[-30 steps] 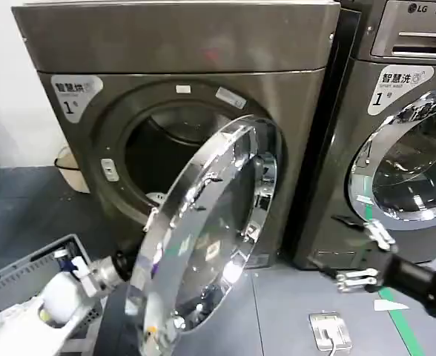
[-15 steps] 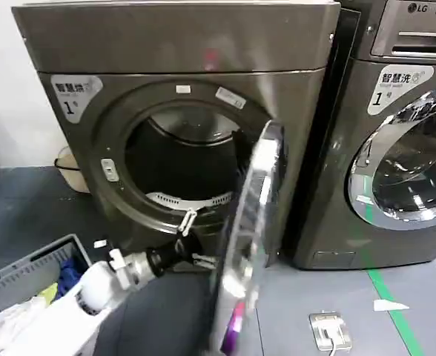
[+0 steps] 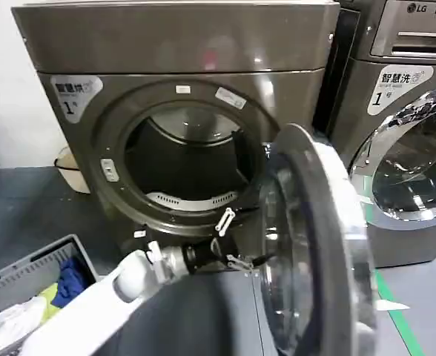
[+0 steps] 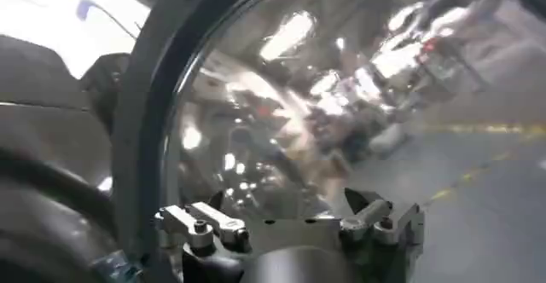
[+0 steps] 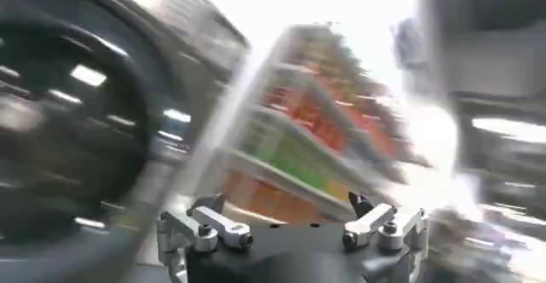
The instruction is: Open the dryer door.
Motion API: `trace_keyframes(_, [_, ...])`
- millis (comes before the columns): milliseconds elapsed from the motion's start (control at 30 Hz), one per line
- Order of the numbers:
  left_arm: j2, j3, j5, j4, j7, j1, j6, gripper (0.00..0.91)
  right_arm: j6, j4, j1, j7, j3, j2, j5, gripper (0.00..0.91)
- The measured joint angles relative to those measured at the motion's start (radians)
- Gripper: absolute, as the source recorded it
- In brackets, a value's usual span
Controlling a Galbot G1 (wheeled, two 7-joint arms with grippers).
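Observation:
The dryer door [image 3: 323,222] stands swung wide open to the right of the drum opening [image 3: 188,167], its grey inner frame and glass bowl facing me. My left gripper [image 3: 231,242] is open in front of the drum's lower rim, just left of the door's inner side, holding nothing. Whether a fingertip touches the door I cannot tell. In the left wrist view, the left gripper [image 4: 286,204] points at the glass bowl [image 4: 341,97] close ahead. The right gripper [image 5: 284,202] is open and empty in the right wrist view.
An LG-marked machine [image 3: 403,148] with a chrome-rimmed door stands right of the dryer. A grey laundry basket [image 3: 25,278] with clothes sits at the lower left. A beige bin [image 3: 70,169] stands by the wall, and green tape [image 3: 392,304] runs along the floor.
The door has swung from edge-on to wide open on the right. My left gripper followed it rightwards and forwards. The right gripper, seen a second ago at the lower right, has left the head view.

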Motion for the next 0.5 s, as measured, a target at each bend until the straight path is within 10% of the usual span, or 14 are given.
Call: trace_keyframes(500, [-0.130,0.212,0.022,0.125,-0.025,-0.185,-0.009,0.907,-0.005,-0.080,0.026,0.167,0.140,0.107,-0.197,0.907])
